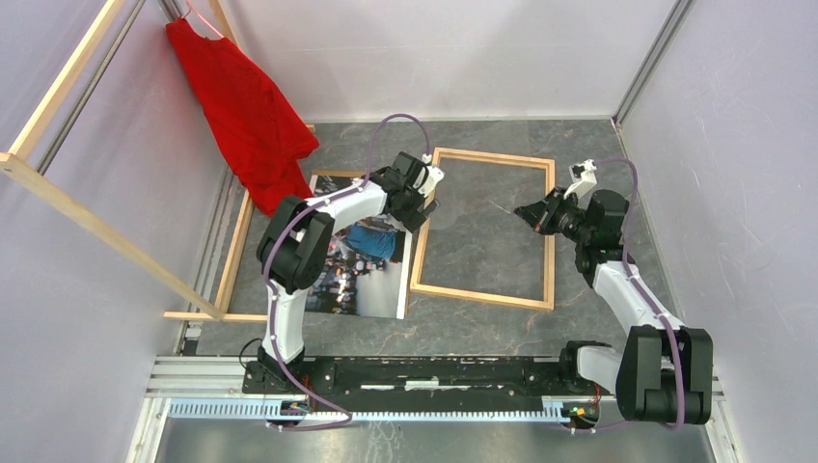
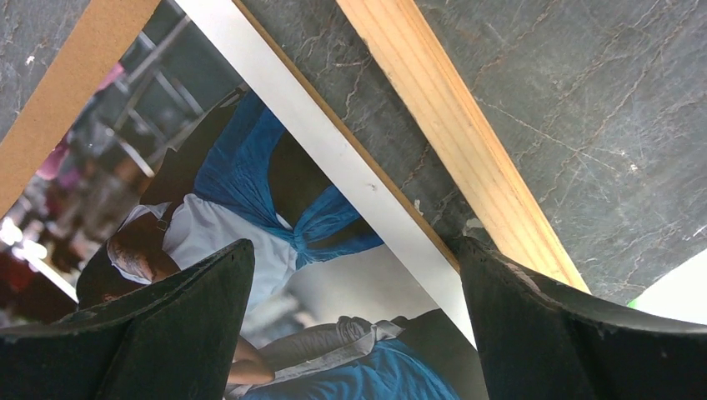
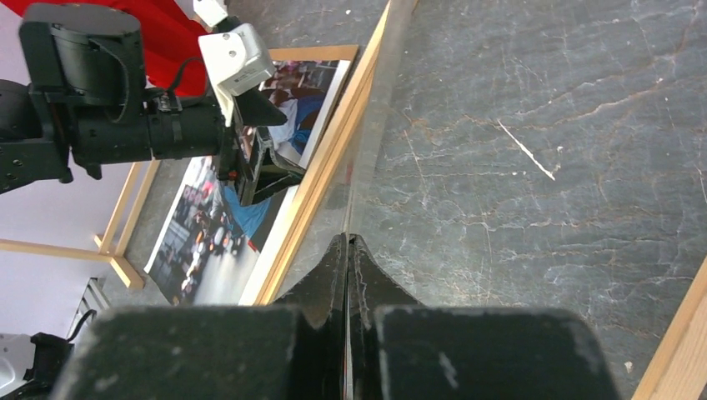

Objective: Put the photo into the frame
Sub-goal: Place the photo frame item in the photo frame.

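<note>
Dark grey stone-patterned table (image 1: 482, 333) fills the floor of a pale-walled cell. Seen from above, the frame (image 1: 482, 295) lies flat at centre, bare table showing through it. The photo (image 1: 371, 280) lies face up just left of it, on a brown board (image 2: 75, 75). The left hand (image 1: 424, 214) gapes wide over the photo's right edge, beside the frame's left rail. The right hand (image 1: 526, 212), fingers pressed together, hovers over the frame's right part.
</note>
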